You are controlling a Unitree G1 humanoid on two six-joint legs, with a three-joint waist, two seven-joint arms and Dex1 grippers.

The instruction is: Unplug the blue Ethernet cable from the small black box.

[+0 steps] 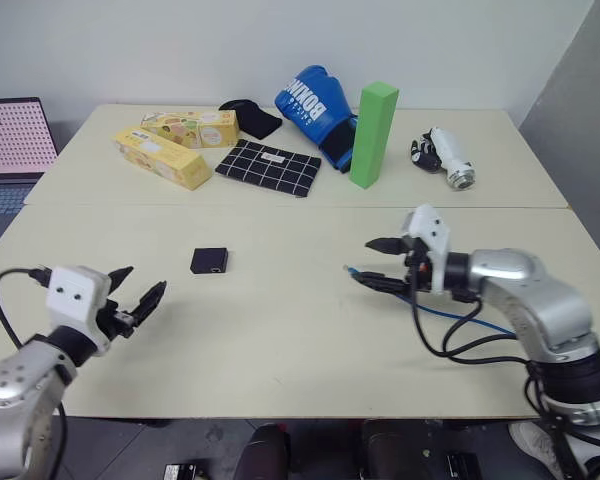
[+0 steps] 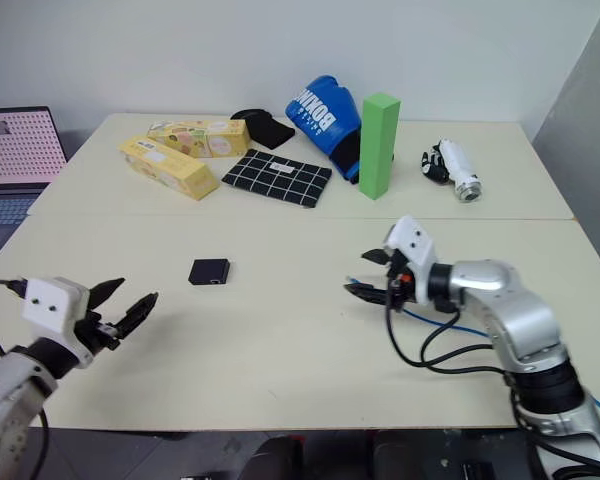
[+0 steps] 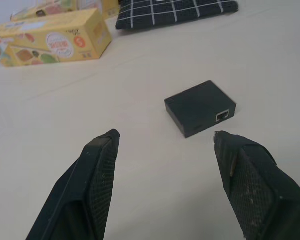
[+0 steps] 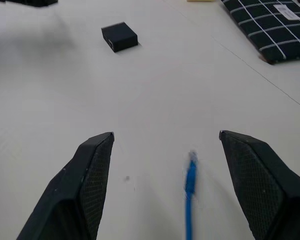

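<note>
The small black box (image 1: 209, 261) lies flat on the cream table, its port (image 3: 221, 116) empty and facing me. The blue Ethernet cable (image 4: 190, 182) is free of the box. Its plug end (image 1: 349, 270) lies on the table below the fingers of my right gripper (image 1: 362, 261), which stands open well to the right of the box. From there the cord (image 1: 450, 313) trails back under that arm among black robot cables. My left gripper (image 1: 145, 280) is open, low and to the left of the box, with nothing between its fingers (image 3: 101, 165).
At the back stand two yellow cartons (image 1: 162, 158), a black cloth with white grid lines (image 1: 268, 166), a blue boxing glove (image 1: 315, 105), an upright green block (image 1: 373, 134) and a white-and-black tool (image 1: 446, 156). A laptop (image 1: 10, 150) sits off the table's left edge.
</note>
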